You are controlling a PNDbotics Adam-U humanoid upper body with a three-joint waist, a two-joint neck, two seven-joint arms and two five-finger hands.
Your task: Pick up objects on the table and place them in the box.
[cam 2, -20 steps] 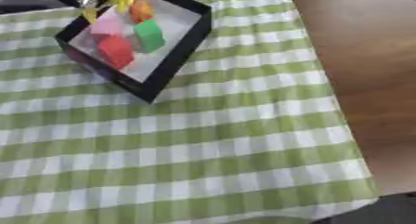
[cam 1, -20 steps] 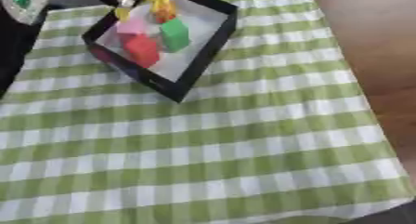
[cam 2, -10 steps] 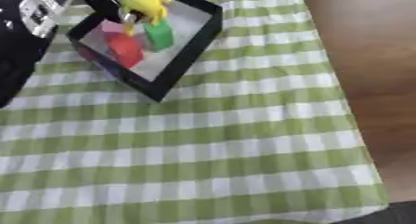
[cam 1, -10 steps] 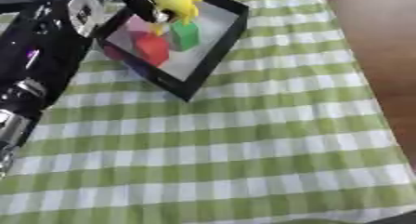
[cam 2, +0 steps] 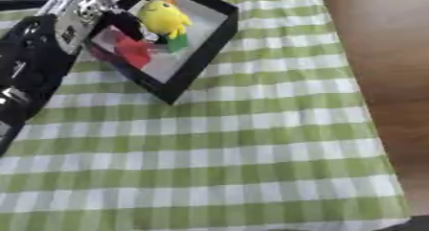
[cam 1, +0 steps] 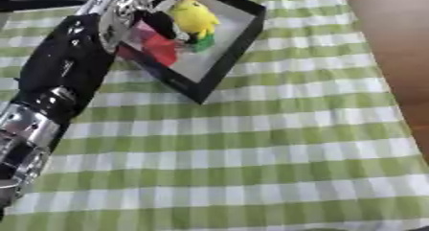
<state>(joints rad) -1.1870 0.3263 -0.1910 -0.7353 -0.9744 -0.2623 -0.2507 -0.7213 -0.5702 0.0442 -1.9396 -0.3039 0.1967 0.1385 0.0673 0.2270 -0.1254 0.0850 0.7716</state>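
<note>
A shallow black-walled box with a pale grey floor (cam 1: pixel 224 43) is sitting askew at the far left of the surface, which is lying under a green-and-white checked cloth (cam 1: pixel 251 144). To the right of the cloth, a strip of bare brown wooden surface (cam 2: pixel 381 57) is showing.

The robot's left arm, black with silver joints, is coming in from the lower left and stretching up across the cloth toward the box. Its left hand (cam 1: pixel 141 8) is hovering over the box's near-left wall, with dark fingers (cam 2: pixel 130 23) pointing down into the box beside a soft yellow rounded toy (cam 1: pixel 194 18). The toy is sitting at the hand's fingertips, above the box floor; whether the fingers are pinching it or merely touching it, I cannot tell, as that part is blurring together.

Inside the box, a red block (cam 1: pixel 159 50) is lying against the left wall, under the hand. A small green block (cam 1: pixel 202 42) is resting just below the yellow toy, touching it. A pale pink piece (cam 1: pixel 142 33) is showing just above the red block, partly hidden by the fingers.

The right hand is not appearing in either view.
</note>
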